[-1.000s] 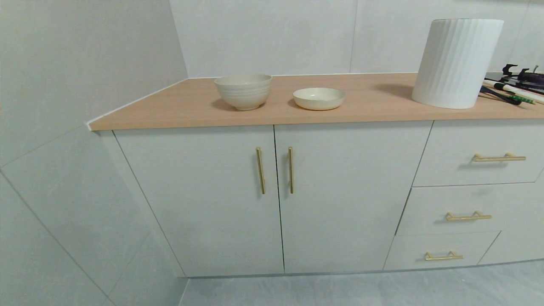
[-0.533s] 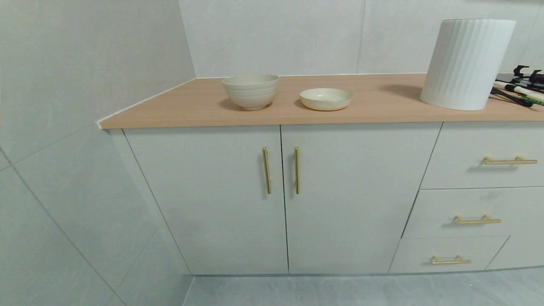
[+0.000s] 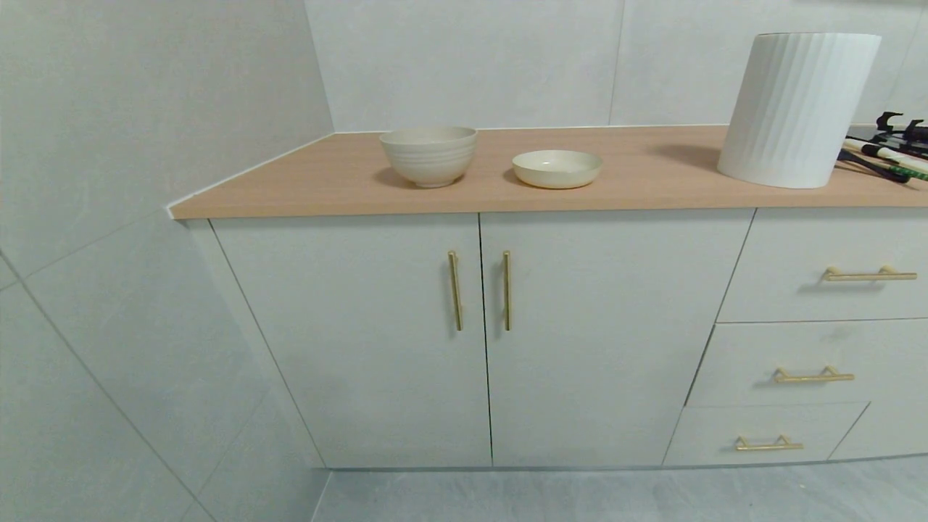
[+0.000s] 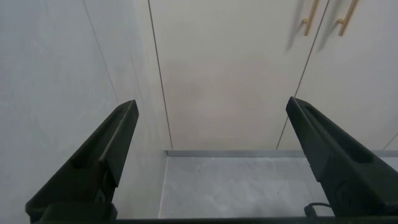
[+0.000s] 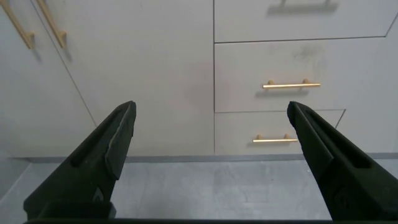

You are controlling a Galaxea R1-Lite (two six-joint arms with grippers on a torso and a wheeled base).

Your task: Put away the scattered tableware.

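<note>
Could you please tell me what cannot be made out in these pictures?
Cupboard's inside: hidden behind the shut doors, head view.
Bowl: its inside is hidden by its near wall, head view.
Utensils: cut off by the head view's right edge.
Door handles: blurred, left wrist view.

A tall white ribbed cylinder stands upright on the light-brown wooden countertop toward my right, with a cluster of dark-handled tools lying just beyond it at the edge of my head view. Below I see two shut pale grey cabinet doors with upright brass bar handles side by side, three stacked pale drawers to their right, and the grey marbled floor.
</note>
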